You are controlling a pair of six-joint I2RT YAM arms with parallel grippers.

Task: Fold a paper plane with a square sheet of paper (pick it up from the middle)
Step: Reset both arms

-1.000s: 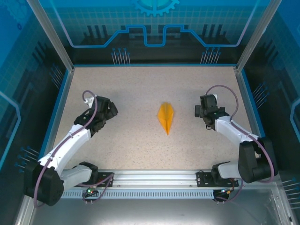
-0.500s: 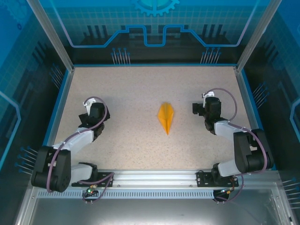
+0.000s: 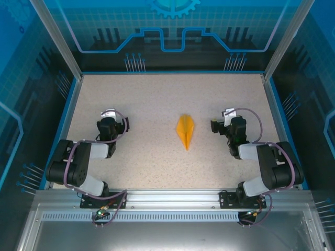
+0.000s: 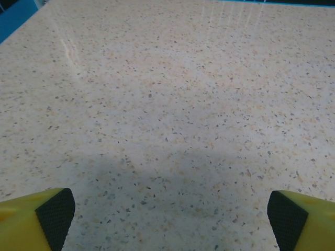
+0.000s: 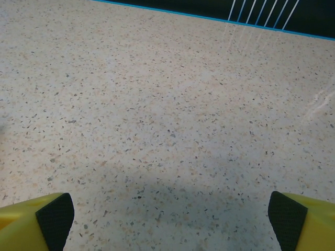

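The speckled table (image 3: 157,99) takes most of the top view; on it, about in the middle and a little to the right, lies the paper plane (image 3: 186,132); it is a narrow orange-yellow dart with a centre crease, flat on the surface, its sharp nose pointing toward the near edge. The left arm (image 3: 78,162) and the right arm (image 3: 269,162) are folded low at their own sides, each well apart from the plane; nothing touches the paper.

From this I judge the task to be practically finished; the sheet already has the shape of a plane, and I see no fold left to make; what remains is perhaps only for the arms to settle.

The top view gives the plane and the pose of both arms, but there the jaws are too small to read; the wrist views give this detail. In the left wrist view the left gripper (image 4: 170,217) has its yellow fingers (image 4: 52,212) set wide apart, with bare table between them; the right gripper (image 5: 170,217) stands the same way, spread and holding nothing, facing the blue table edge (image 5: 157,9).
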